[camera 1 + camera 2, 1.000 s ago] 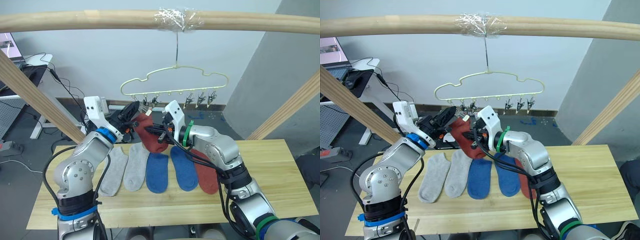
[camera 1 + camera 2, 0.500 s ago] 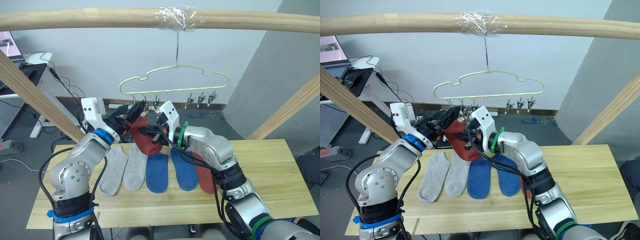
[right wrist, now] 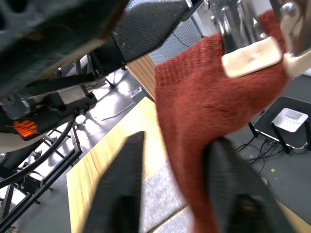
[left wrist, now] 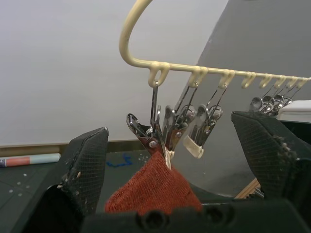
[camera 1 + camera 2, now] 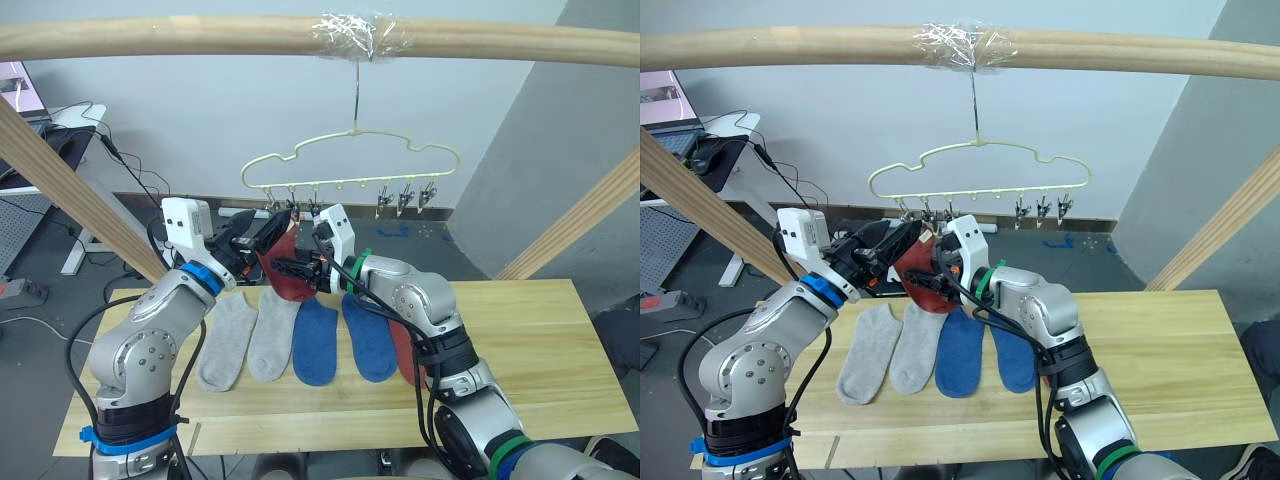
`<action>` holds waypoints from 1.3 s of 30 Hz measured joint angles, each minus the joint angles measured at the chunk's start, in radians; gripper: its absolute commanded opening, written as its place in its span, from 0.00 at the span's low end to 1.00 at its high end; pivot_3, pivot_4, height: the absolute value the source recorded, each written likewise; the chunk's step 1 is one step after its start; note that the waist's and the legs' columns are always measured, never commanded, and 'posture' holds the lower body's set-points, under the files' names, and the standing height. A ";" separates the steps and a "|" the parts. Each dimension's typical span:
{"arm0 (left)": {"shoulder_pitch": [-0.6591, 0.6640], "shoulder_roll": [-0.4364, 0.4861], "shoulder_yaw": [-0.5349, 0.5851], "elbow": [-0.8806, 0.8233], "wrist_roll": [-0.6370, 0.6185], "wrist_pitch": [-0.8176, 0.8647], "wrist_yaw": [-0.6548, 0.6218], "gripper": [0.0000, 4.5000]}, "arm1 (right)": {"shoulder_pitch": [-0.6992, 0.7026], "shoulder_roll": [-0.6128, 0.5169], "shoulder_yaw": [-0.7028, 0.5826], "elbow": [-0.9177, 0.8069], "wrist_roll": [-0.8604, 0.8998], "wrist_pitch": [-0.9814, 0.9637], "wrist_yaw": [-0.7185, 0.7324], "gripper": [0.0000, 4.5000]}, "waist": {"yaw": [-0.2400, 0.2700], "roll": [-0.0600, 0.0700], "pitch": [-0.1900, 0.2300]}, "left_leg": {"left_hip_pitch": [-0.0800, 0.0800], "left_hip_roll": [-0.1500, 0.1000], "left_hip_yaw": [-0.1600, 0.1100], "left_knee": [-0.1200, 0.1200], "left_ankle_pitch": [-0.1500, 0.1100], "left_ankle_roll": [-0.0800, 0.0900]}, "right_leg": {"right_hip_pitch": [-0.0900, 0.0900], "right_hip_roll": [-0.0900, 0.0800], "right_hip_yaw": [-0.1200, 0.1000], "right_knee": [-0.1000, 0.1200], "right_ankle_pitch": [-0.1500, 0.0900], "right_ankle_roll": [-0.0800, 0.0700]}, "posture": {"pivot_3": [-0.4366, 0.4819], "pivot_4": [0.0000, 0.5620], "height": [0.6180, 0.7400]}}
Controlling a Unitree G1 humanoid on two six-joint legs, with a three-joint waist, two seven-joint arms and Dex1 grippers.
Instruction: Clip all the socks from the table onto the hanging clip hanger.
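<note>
A rust red sock hangs by its cuff from a clip near the left end of the pale yellow clip hanger. My left gripper stands wide open on either side of that clip, touching nothing. My right gripper is open just below it, and the hanging sock drapes loosely between its fingers. On the table lie two grey socks, two blue socks and a second red sock, partly hidden behind my right arm.
The hanger's hook is taped to a round wooden beam overhead. Slanted wooden struts stand at the left and right. Bare clips hang at the hanger's right end. A desk with cables is at the back left.
Both grippers have opened: the left let go of the clip, then the right released the red sock. The sock now hangs from the clip on its own.
</note>
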 measured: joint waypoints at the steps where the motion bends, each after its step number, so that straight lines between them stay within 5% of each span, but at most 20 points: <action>1: 0.007 0.014 -0.003 -0.002 0.016 -0.011 -0.010 1.00 | 0.017 -0.022 0.001 -0.024 0.002 0.006 0.004 0.77 | 0.001 0.000 0.000 | 0.000 0.000 0.000 0.000 0.000 0.000 | 0.000 0.000 0.000 0.000 0.000 0.000 | 0.49 0.36 1.00; 4: 0.034 0.046 -0.029 -0.017 0.064 -0.038 -0.045 1.00 | 0.090 -0.118 0.005 -0.109 0.005 0.017 0.026 0.99 | 0.007 0.000 0.000 | -0.001 -0.001 0.000 0.000 0.000 0.000 | 0.000 0.000 0.000 -0.001 0.000 0.000 | 0.49 0.36 1.00; 10: 0.064 0.048 -0.077 -0.049 0.126 -0.078 -0.081 1.00 | 0.270 -0.333 0.011 -0.264 -0.003 0.023 0.065 0.99 | 0.010 0.000 0.000 | -0.001 -0.001 0.000 0.000 0.000 0.000 | 0.000 -0.001 0.000 0.000 0.000 0.000 | 0.48 0.37 1.00; 20: 0.083 -0.024 -0.162 -0.085 0.242 -0.158 -0.056 1.00 | 0.367 -0.502 -0.115 -0.498 0.034 -0.090 0.125 0.99 | 0.007 0.001 0.001 | -0.001 0.000 0.001 0.001 0.000 0.001 | 0.001 0.000 0.000 0.000 0.000 0.000 | 0.46 0.37 1.00; 29: 0.076 -0.104 -0.231 -0.018 0.403 -0.315 -0.049 0.49 | 0.456 -0.563 -0.181 -0.528 0.071 -0.189 0.153 1.00 | 0.008 0.001 0.001 | 0.000 0.000 0.001 0.001 0.000 0.001 | 0.002 0.000 0.000 0.000 0.000 0.000 | 0.43 0.36 1.00; 39: 0.028 -0.166 -0.240 0.059 0.493 -0.385 -0.027 0.49 | 0.436 -0.552 -0.192 -0.559 0.115 -0.193 0.127 1.00 | 0.008 0.001 0.001 | -0.001 0.000 0.002 0.002 0.000 0.001 | 0.002 0.000 -0.001 0.000 0.001 0.000 | 0.42 0.34 1.00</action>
